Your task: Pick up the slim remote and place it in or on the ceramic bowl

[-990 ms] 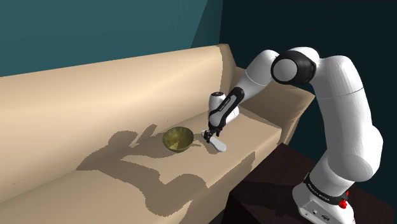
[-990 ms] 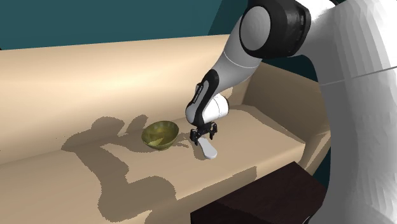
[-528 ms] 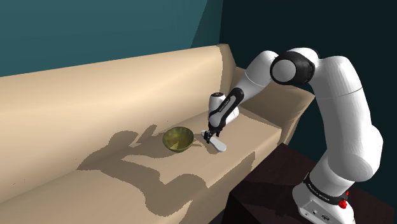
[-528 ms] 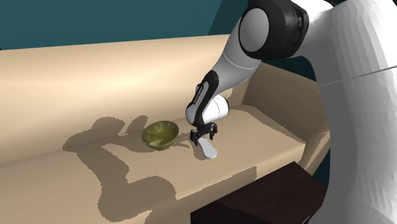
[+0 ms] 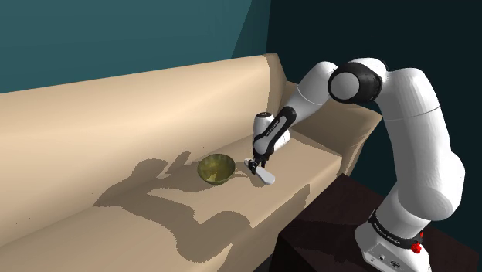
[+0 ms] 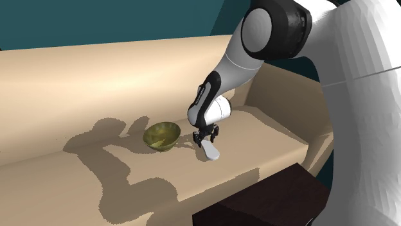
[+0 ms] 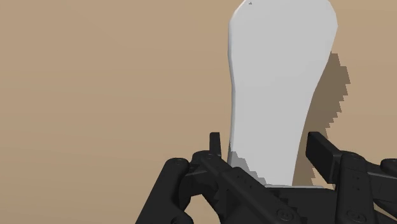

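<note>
End effector [image 5: 252, 164] over the white remote [image 5: 266, 177] on the sofa [image 5: 116, 224].
Fingers [image 7: 319, 156] apart, astride the remote's narrow end, clasping nothing; remote lies at the olive bowl's [image 5: 216, 168] 3 o'clock, shoulder view.

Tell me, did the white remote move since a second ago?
No. The remote lies at the same spot on the sofa, just right of the bowl in the shoulder view.

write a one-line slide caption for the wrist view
Open tool straddles the narrow end of the white remote lying on the tan sofa seat, not yet gripping it.
</note>
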